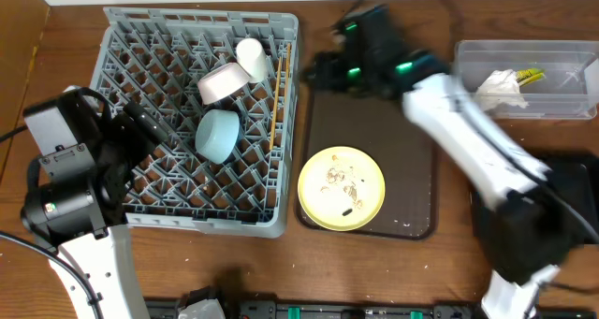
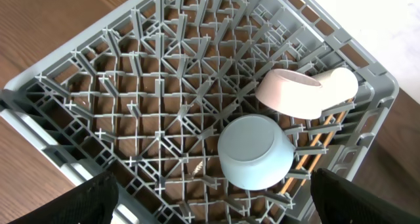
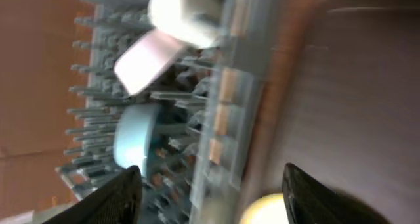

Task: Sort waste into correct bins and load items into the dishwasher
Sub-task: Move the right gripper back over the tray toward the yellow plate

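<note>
My right gripper (image 3: 211, 170) is spread wide and holds nothing. It hangs by the far end of the dark brown tray (image 1: 412, 141), right beside the grey dish rack (image 1: 122, 24). My left gripper (image 2: 213, 177) is spread wide too, with nothing in it, over the left part of the rack.

The rack already holds the pinkish-white bowl (image 1: 222, 82), the cream cup (image 1: 251, 57), the light-blue bowl (image 1: 218, 135) and the chopsticks (image 1: 276, 94), which lie along its right side. The napkin (image 1: 501, 87) and the snack wrapper (image 1: 529, 75) lie in the clear tub (image 1: 562, 50).

So I think the yellow plate (image 1: 342, 188) is next. It sits flat on the near end of the tray with crumbs (image 1: 339, 179) on it.

To do this well, I would bring the right gripper back toward me and pinch the plate by its rim, not in the middle. I would keep it flat while I carry it so no crumbs slide off. I guess the crumbs go in the black bin (image 1: 582, 174), mostly hidden under my right arm. There I would tip the plate slowly. Then I would stand it on edge between the pegs in a free part of the rack, away from the bowls.
</note>
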Tool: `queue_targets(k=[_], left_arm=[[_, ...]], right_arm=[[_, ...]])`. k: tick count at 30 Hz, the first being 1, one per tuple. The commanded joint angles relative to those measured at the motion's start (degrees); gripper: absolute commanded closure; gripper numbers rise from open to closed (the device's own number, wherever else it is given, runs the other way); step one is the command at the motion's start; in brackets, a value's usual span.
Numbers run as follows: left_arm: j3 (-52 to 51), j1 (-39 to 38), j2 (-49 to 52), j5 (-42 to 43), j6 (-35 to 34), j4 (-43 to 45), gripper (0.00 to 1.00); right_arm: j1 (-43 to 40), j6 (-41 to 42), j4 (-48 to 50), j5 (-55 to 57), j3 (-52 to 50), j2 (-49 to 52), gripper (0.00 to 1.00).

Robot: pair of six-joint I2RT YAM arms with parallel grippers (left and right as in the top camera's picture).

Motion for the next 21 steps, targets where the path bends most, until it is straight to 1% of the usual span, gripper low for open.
queue_targets(k=[1,3,5,6,7,11,13,16,19,21], left_arm=[[0.28,0.28,0.02,0.17,-0.72,-0.15,0.05],[0.28,0.28,0.02,0.17,-0.72,-0.15,0.05],[0.28,0.28,0.02,0.15,-0.7,-0.15,0.05],[0.28,0.28,0.02,0.17,-0.7,-0.15,0.05],[0.28,0.28,0.02,0.17,-0.72,-0.15,0.05],[0.28,0.31,0.02,0.17,-0.72,-0.15,0.05],[0.28,0.31,0.02,0.17,-0.72,-0.15,0.05],[0.28,0.31,0.02,0.17,-0.7,-0.15,0.05],[0.28,0.31,0.02,0.17,-0.72,-0.15,0.05],[0.28,0.28,0.02,0.31,-0.79,-0.11,0.05]], right_arm=[[-5.75,-6.01,-6.95,5.22,0.61,-7.58,0.33],[-9.44,-6.82,-14.05,8.68,0.61,-12.02,0.31],[-12.0,-6.8,-18.34,11.58,0.61,-14.99,0.28],[-14.1,-6.8,-21.79,14.75,0.61,-17.27,0.06],[-15.65,-6.8,-24.28,17.29,0.61,-18.84,0.01],[-21.24,-6.78,-32.65,27.47,0.61,-23.58,0.01],[-22.93,-6.78,-34.99,28.96,0.61,-24.44,0.01],[-24.3,-6.78,-37.13,27.21,0.59,-24.59,0.01],[-24.04,-7.13,-38.66,22.86,0.48,-24.5,0.01],[-23.41,-10.71,-38.56,18.14,0.48,-24.5,0.01]])
